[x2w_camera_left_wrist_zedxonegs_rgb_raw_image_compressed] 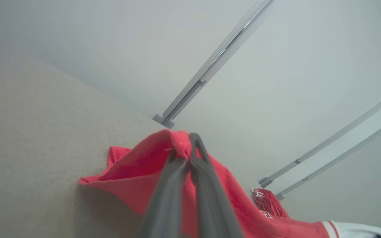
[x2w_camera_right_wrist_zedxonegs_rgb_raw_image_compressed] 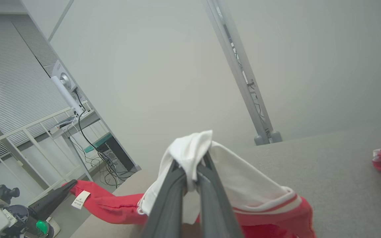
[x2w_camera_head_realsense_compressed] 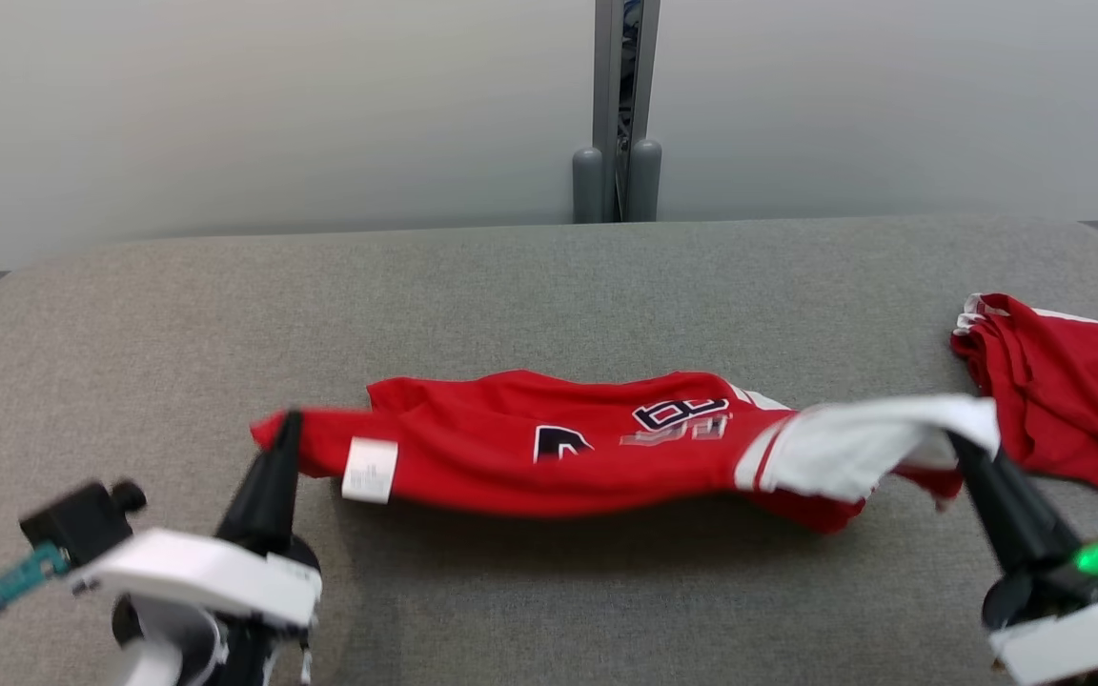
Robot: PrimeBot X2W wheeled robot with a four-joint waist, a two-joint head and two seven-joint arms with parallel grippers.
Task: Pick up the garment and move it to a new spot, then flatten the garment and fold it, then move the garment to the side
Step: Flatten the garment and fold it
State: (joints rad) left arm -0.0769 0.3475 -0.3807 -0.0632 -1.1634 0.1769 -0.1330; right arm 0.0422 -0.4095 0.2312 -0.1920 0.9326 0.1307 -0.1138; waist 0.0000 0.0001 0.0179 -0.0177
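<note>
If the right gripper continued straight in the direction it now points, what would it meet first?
The right gripper is shut on the garment's white sleeve; beyond that cloth the way looks free over the table to the pale wall, though depth is unclear.

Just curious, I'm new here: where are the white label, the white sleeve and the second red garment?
White rectangular cloth label (x2w_camera_head_realsense_compressed: 370,470), head view, its centre.
White fabric sleeve (x2w_camera_head_realsense_compressed: 868,440), head view, its broad middle.
Crumpled second red garment (x2w_camera_head_realsense_compressed: 1073,400), head view, its middle.
</note>
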